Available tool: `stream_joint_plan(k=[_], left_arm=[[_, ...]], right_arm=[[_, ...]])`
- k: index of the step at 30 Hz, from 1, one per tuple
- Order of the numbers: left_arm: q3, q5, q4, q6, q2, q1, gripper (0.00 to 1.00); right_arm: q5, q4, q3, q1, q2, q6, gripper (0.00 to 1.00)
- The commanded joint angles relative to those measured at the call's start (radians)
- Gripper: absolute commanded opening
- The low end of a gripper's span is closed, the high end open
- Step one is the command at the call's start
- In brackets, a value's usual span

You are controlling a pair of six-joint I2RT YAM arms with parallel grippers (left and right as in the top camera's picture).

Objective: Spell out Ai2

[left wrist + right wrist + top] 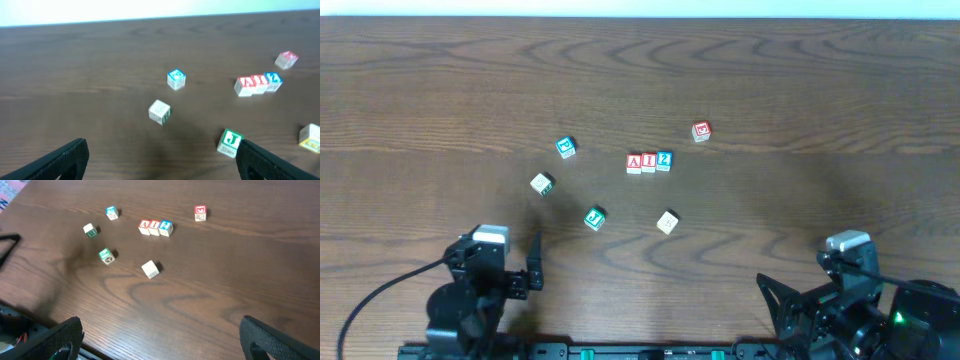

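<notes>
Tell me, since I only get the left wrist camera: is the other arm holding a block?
Observer: No. The right gripper is open, with nothing between its fingers.
Operator: Where is it?
Observer: Overhead, it sits at the near right, far from the row reading A, I, 2.
Operator: What's that block cut off at my right edge?
Observer: A yellow block, standing alone on the arms' side of the row, right of the J block.
</notes>
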Motion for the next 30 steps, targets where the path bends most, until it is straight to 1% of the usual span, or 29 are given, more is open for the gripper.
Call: stream_joint_plan(k=[1, 15, 20, 30], left_arm=[[-0.073, 0.026, 0.042, -0.026, -0.044, 0.008, 0.95], [-0.222, 0.006, 0.083, -0.033, -0.063, 0.009, 0.95], [-0.222, -0.024, 0.083, 0.001, -0.063, 0.009, 0.95], [-0.222, -0.023, 0.084, 0.001, -0.062, 0.009, 0.95]], right_arm=[[0.003, -0.002, 0.000, -0.002, -0.003, 0.013, 0.99], [0.003, -0.002, 0.000, -0.002, -0.003, 0.013, 0.99], [0.003, -0.002, 0.000, -0.002, -0.003, 0.013, 0.99], [0.003, -0.002, 0.000, -0.002, -0.003, 0.013, 0.99]])
